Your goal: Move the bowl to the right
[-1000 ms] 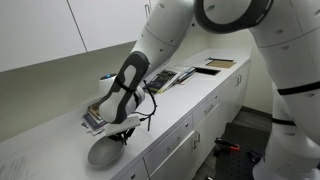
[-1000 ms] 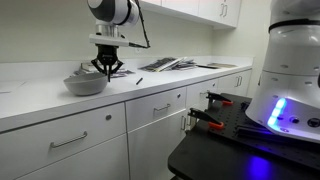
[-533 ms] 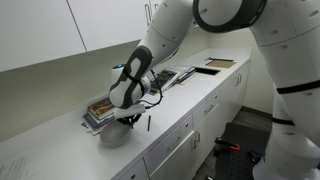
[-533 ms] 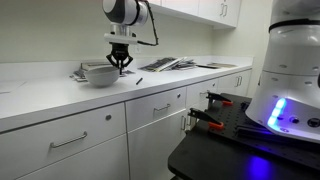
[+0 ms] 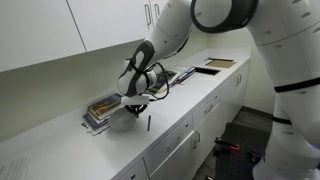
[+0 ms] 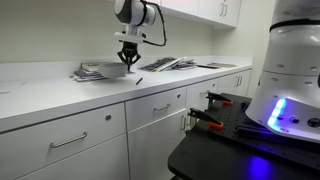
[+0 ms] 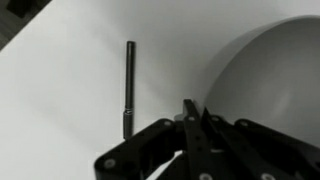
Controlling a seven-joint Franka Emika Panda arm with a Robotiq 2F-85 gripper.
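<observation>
Bowl [image 7: 266, 84]: pale, smooth and round, filling the right side of the wrist view, on or just above the white counter [image 7: 60, 90] (which of the 2 cannot be told); its rim meets the gripper [image 7: 190, 110] at bottom centre. Gripper: the 2 dark fingers drawn close together and clenched at the bowl's near edge, with no gap visible between them. In both exterior views the gripper [image 5: 133, 107] [image 6: 128, 61] points downward, low over the counter [image 5: 55, 150] [image 6: 45, 95]; the bowl can be made out clearly there. Dark pen [image 7: 128, 88]: lying on the counter just beside the bowl, apart from it; also seen in both exterior views [image 5: 148, 124] [image 6: 138, 80]. Stack of books [image 5: 98, 113] [image 6: 88, 72]: next to the gripper, toward the wall. Loose printed papers [image 5: 166, 77] [image 6: 166, 64]: farther along the counter. Drawer fronts [image 6: 70, 140]: below the countertop.
</observation>
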